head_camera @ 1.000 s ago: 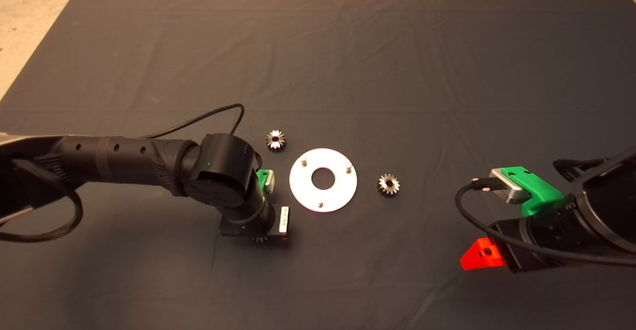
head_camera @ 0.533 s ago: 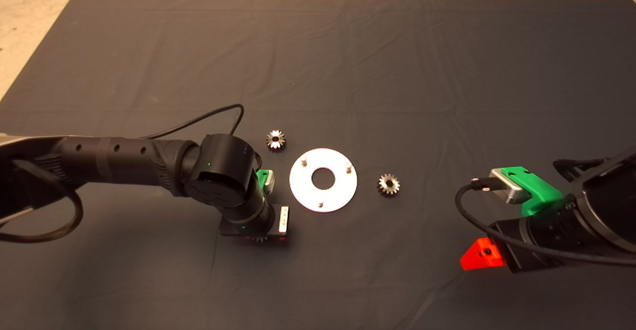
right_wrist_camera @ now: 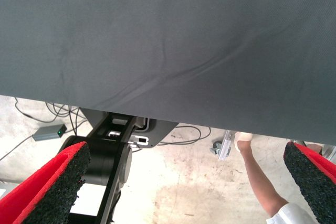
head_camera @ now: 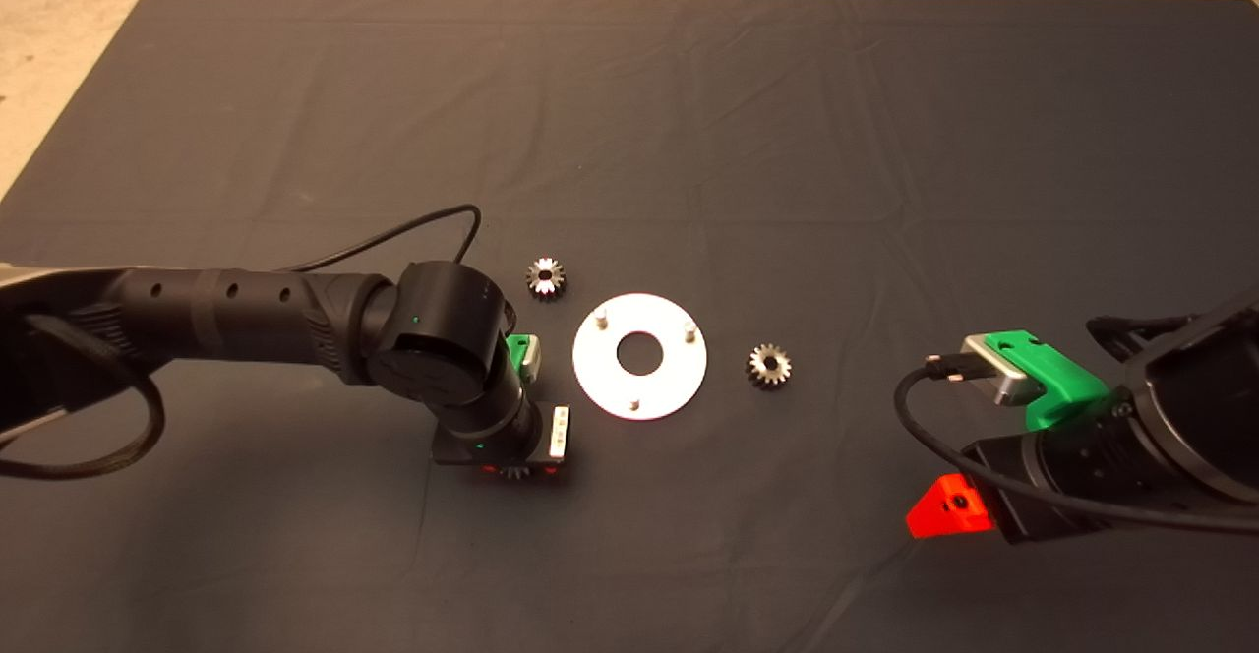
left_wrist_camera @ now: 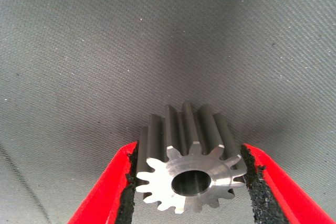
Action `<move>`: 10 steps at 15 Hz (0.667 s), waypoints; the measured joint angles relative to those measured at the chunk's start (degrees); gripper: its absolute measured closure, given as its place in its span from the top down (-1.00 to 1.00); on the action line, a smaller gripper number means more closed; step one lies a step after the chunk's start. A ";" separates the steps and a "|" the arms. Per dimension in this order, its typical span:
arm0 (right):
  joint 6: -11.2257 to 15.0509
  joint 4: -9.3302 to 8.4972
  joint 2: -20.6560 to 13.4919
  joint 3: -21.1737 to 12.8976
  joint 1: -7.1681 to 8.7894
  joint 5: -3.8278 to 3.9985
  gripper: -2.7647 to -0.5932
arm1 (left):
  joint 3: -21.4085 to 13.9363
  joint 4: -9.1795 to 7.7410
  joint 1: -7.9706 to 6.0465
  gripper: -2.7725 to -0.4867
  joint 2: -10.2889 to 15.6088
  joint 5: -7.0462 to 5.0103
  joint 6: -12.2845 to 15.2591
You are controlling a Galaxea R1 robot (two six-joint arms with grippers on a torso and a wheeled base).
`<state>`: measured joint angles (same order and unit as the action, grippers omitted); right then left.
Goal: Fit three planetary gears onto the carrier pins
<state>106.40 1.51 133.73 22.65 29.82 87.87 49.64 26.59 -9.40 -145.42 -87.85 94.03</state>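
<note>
The white-silver disc [head_camera: 600,378] lies mid-mat with three bare carrier pins [head_camera: 603,316] standing on it. One planetary gear [head_camera: 546,277] lies just beyond the disc's left side. A second gear [head_camera: 769,366] lies right of the disc. My left gripper [head_camera: 513,471] is near the disc's front left, pointing down, shut on the third gear [left_wrist_camera: 189,177]. The black pads [left_wrist_camera: 257,192] press that gear's teeth on both sides, at or just above the mat. My right gripper [right_wrist_camera: 186,150] waits at the lower right [head_camera: 944,515], open and empty.
The dark mat [head_camera: 689,122] covers the table, with bare floor past its far edge. In the right wrist view, beyond the mat's edge, a black robot base [right_wrist_camera: 105,166], cables and a person's leg [right_wrist_camera: 257,177] show on the floor.
My right arm has shifted slightly to the left. My left gripper has shifted very slightly with the gear between its fingers. The disc and the two loose gears have not moved.
</note>
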 joint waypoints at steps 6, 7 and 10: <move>0.00 0.00 0.23 0.00 0.01 0.00 0.99 | 0.11 -0.05 0.00 -0.47 0.00 -0.39 -0.28; 0.00 0.00 0.23 0.00 0.00 0.00 0.99 | 0.11 -0.05 0.00 -0.47 0.00 -0.38 -0.28; 0.00 0.00 0.23 0.00 0.01 0.00 0.99 | 0.11 -0.07 0.00 -0.51 0.00 -0.39 -0.29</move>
<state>106.40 1.51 133.96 22.65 29.83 87.87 49.75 26.51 -9.40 -145.42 -88.23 93.73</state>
